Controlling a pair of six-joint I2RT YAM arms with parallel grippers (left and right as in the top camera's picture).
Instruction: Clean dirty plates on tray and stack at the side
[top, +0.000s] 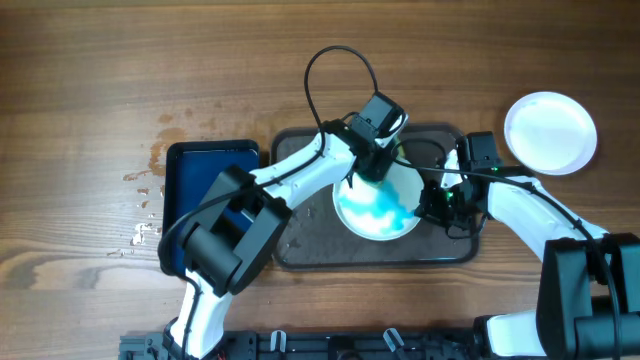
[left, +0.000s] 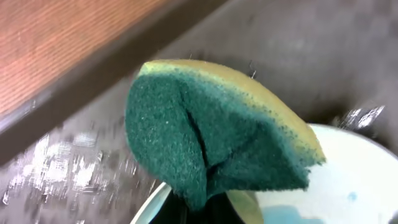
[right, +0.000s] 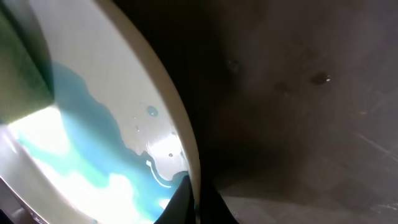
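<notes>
A dirty plate (top: 375, 210) smeared with teal-blue liquid lies tilted on the dark tray (top: 310, 255). My left gripper (top: 372, 165) is shut on a green and yellow sponge (left: 211, 143) at the plate's far rim (left: 348, 180). My right gripper (top: 432, 203) is shut on the plate's right rim (right: 180, 155), one finger on each side of it. A clean white plate (top: 550, 132) sits on the table at the right, off the tray. No other plate is in view.
A dark blue basin (top: 200, 190) stands left of the tray, partly under my left arm. Water drops (top: 145, 215) lie on the wooden table to its left. The tray floor (right: 311, 93) is wet and shiny.
</notes>
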